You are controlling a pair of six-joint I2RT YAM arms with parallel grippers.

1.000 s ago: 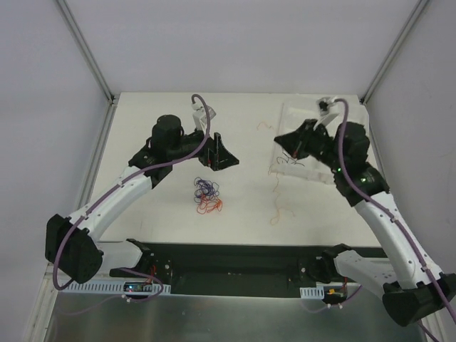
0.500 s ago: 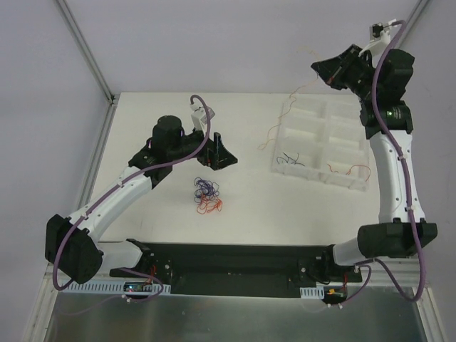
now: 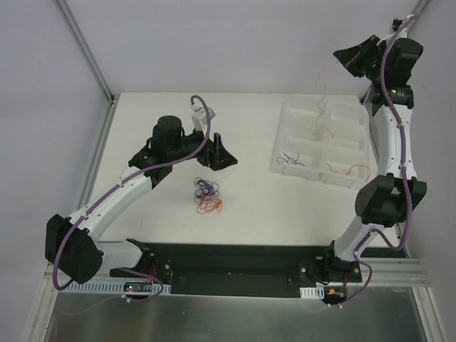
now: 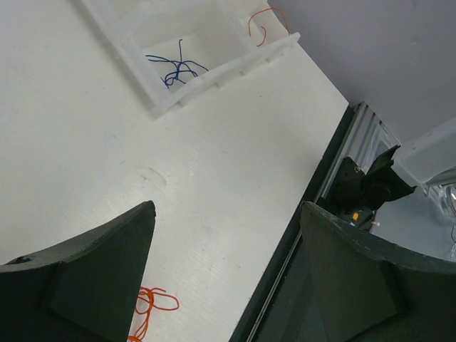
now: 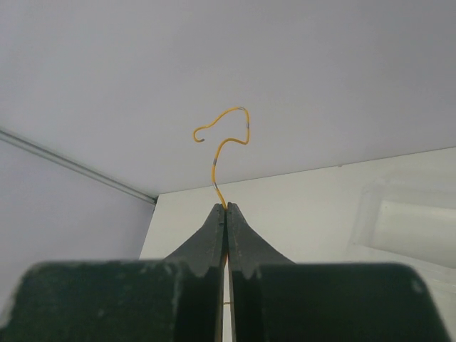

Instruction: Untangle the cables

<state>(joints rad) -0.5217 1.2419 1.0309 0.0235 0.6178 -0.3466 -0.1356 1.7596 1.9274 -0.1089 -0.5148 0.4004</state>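
right gripper (image 5: 226,207) raised higher, orange wire (image 5: 214,169) lifted (pinched)

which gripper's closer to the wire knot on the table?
Left. The left gripper hangs open just beyond the wire knot, on its far side. The right gripper is high above the white tray, shut on an orange wire, well off to the right.

Light: bright, even, diffuse; faint soft shadows on the table (image 3: 249,214); overhead view sharp; dull sheen on metal plate (image 3: 214,320) just before the table; wrist-view foregrounds dark, slightly soft.
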